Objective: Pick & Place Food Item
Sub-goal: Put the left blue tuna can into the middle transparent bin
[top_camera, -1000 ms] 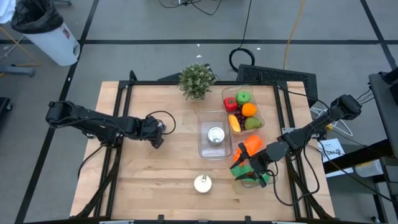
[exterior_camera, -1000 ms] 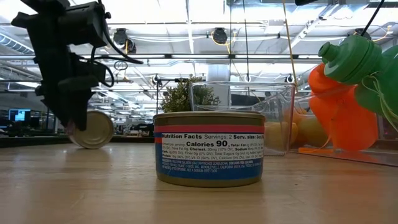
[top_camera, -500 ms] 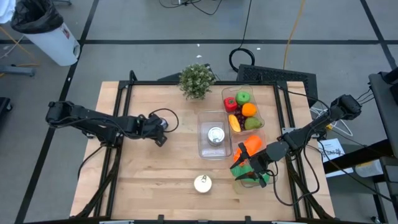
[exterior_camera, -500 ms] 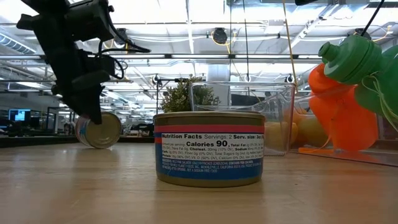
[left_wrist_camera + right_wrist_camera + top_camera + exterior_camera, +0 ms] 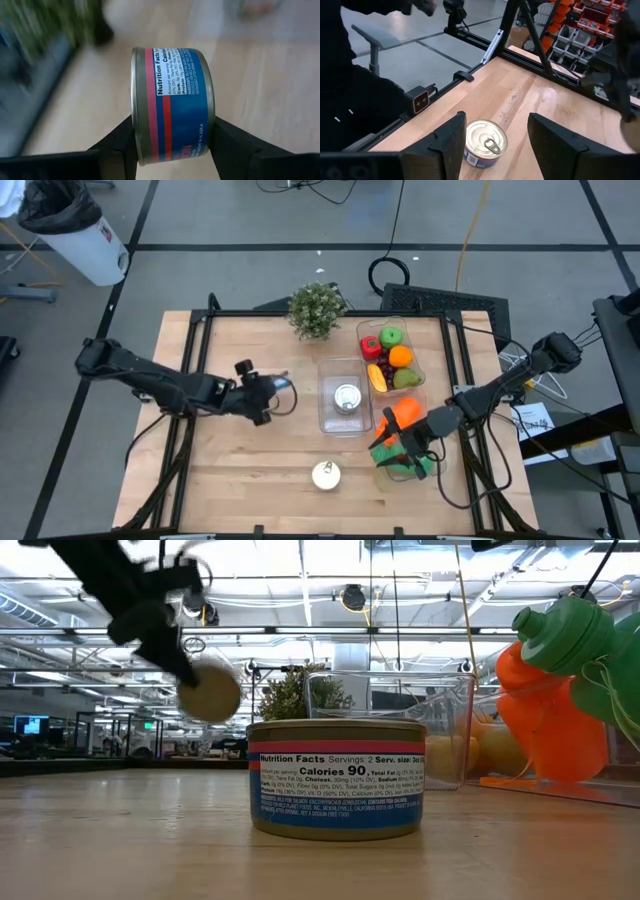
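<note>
Now the left claw (image 5: 268, 396) is clenched on a blue-and-red tin (image 5: 172, 105), its two dark fingers (image 5: 120, 142) pressing the tin's flat ends so that the printed label faces the wrist camera. In the low view this tin (image 5: 209, 692) hangs clear of the worktop (image 5: 250, 460), lifted and tilted. From above, the claw sits just left of a clear container (image 5: 344, 395) at the worktop's middle, which holds another tin (image 5: 346, 397) showing its silver lid.

A third tin (image 5: 326, 474) stands upright near the front edge, between the two arms; it fills the middle of the low view (image 5: 336, 778).

Right of the clear container, a tray (image 5: 421, 362) holds fruit: a red piece, a green one, an orange one and a yellow one. A small potted plant (image 5: 316, 310) stands at the far edge.

The right claw (image 5: 415, 442) hovers at the right front beside orange and green bottles (image 5: 400, 435); its fingers (image 5: 550, 142) stand apart, grasping nothing.
</note>
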`<state>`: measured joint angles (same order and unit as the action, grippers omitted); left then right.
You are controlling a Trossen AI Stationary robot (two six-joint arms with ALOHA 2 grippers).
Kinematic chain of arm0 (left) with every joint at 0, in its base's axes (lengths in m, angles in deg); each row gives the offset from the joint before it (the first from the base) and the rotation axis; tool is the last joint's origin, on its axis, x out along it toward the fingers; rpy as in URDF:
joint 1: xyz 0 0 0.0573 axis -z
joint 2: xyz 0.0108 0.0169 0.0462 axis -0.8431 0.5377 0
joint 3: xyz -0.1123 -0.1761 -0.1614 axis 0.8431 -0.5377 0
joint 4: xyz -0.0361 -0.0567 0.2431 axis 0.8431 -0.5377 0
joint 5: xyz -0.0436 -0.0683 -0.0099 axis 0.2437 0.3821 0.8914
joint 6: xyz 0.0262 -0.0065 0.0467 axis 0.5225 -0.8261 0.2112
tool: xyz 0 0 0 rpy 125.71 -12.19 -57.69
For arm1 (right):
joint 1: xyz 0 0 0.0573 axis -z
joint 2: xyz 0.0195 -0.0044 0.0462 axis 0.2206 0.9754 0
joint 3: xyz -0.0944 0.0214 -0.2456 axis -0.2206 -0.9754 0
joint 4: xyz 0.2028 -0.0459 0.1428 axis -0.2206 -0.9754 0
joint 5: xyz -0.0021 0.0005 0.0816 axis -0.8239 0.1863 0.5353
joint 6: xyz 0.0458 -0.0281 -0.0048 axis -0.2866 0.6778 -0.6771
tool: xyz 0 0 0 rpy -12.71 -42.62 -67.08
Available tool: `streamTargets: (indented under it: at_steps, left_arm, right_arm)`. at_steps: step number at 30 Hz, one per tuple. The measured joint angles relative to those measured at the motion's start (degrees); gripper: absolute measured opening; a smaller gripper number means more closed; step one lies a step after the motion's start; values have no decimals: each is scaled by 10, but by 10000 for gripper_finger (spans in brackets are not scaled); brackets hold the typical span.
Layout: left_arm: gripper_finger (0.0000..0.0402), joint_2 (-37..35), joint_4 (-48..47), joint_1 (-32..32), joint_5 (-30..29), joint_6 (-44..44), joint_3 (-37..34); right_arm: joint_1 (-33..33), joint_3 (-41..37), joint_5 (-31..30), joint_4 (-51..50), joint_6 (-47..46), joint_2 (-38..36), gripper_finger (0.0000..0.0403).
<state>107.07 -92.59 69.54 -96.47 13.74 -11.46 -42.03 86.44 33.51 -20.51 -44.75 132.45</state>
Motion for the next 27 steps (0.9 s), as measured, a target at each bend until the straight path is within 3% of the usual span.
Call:
streamTargets:
  at_steps: [5, 16, 27]
  left_arm:
    - [182, 1, 99, 44, -94, 119, 32]
    - [182, 125, 353, 59, -114, 465, 69]
    - [190, 263, 530, 30, -156, 660, 74]
  right_arm:
    - [12, 0, 0, 0, -1, 0, 199]
    - [53, 0, 0, 0, -73, 0, 199]
    - [65, 0, 1, 0, -97, 0, 199]
